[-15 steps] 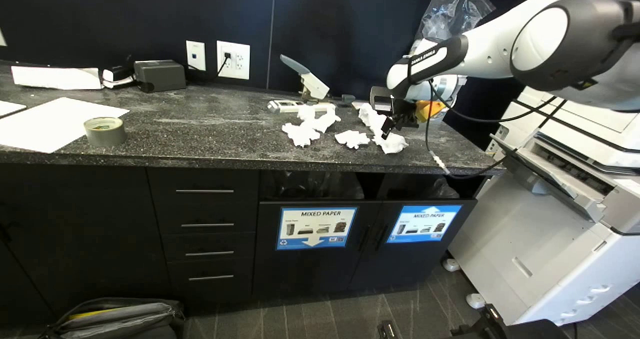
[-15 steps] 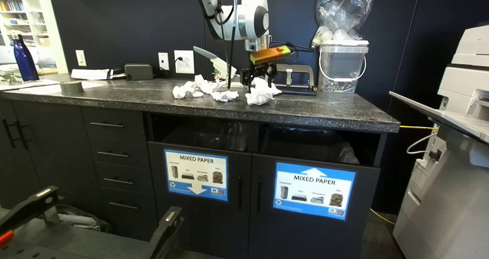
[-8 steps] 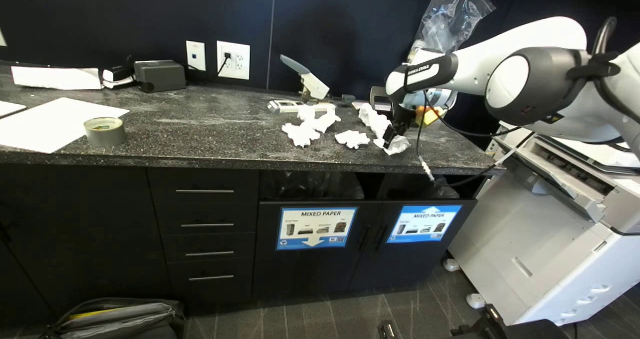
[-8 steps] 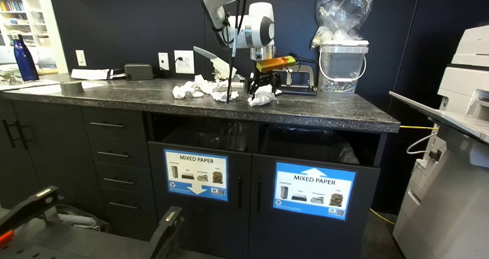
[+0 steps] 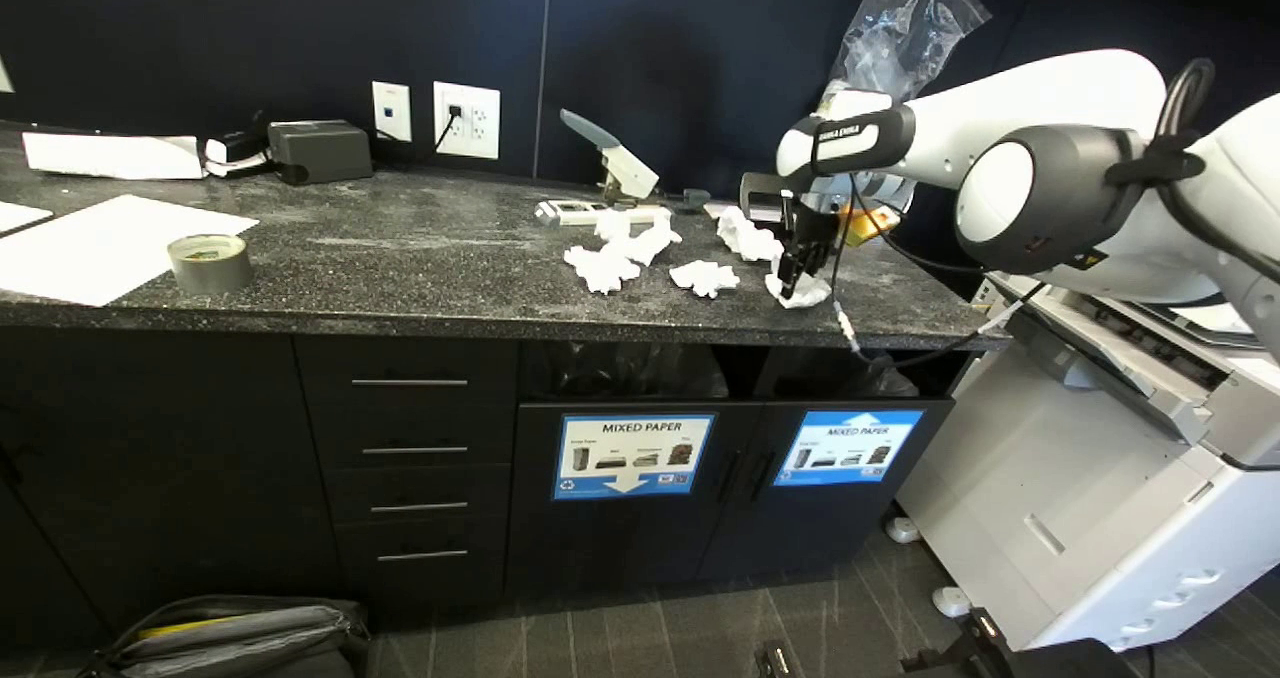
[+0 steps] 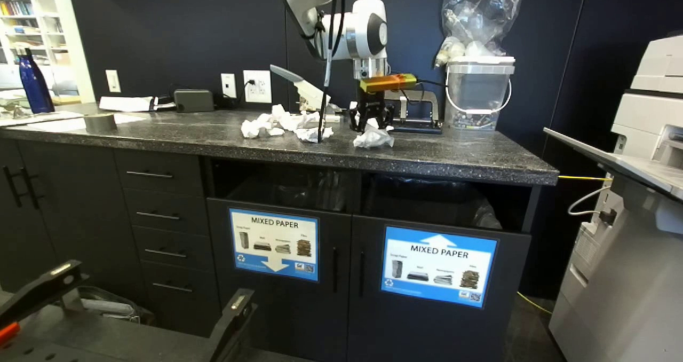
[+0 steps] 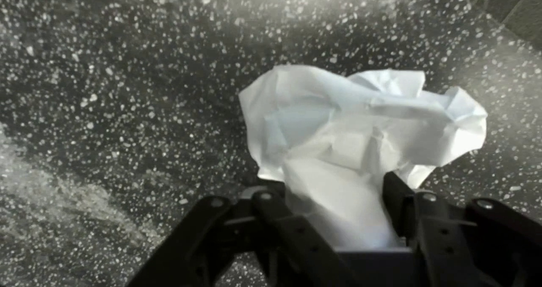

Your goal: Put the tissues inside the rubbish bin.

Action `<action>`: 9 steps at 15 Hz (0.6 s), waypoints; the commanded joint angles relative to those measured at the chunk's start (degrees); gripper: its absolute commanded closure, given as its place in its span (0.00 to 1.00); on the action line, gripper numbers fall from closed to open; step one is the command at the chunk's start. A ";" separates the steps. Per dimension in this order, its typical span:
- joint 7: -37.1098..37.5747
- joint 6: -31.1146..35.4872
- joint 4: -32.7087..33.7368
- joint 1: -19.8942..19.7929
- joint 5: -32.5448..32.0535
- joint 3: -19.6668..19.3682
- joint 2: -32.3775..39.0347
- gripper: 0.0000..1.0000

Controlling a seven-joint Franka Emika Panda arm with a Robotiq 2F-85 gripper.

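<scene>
Several crumpled white tissues lie on the dark speckled counter. One tissue [image 7: 364, 126] sits below my gripper; part of it rises between the fingers in the wrist view. It also shows in both exterior views [image 5: 800, 294] [image 6: 373, 138]. My gripper [image 7: 332, 183] points down with its fingers apart, on either side of this tissue; they seem to touch its sides. Other tissues lie to its left, one small tissue [image 5: 705, 278] and a cluster [image 5: 605, 266]. Another tissue [image 5: 745, 236] lies just behind the gripper. The rubbish bin openings [image 6: 427, 199] are under the counter, behind "MIXED PAPER" doors [image 6: 440, 266].
A long-handled stapler [image 5: 625, 170], a metal hole punch [image 6: 435, 111] and a clear bucket [image 6: 480, 92] stand at the counter's back. A tape roll [image 5: 210, 263] and white sheets [image 5: 110, 243] lie left. A printer [image 5: 1080, 458] stands right. A cable hangs from my arm.
My gripper has lowered over the front tissue and turned, shifting right. That tissue has been shifted a little right and turned with it. The other tissues stay put.
</scene>
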 commanded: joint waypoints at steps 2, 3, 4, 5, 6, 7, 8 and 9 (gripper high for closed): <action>6.40 -5.82 2.17 1.14 -0.28 -1.58 -0.35 0.84; 7.97 -6.23 1.22 1.12 -0.27 -1.66 -1.15 0.86; 9.62 -6.13 0.14 1.14 -0.34 -1.79 -1.90 0.88; 11.07 -5.88 -0.94 1.15 -0.41 -1.88 -2.60 0.90; 12.49 -5.29 -2.47 1.05 -0.55 -2.04 -3.61 0.89; 13.69 -4.48 -4.05 0.90 -0.59 -2.12 -4.61 0.86; 14.84 -3.34 -5.99 0.77 -0.56 -2.13 -5.71 0.87; 15.73 -1.95 -7.88 0.57 -0.51 -2.13 -6.81 0.85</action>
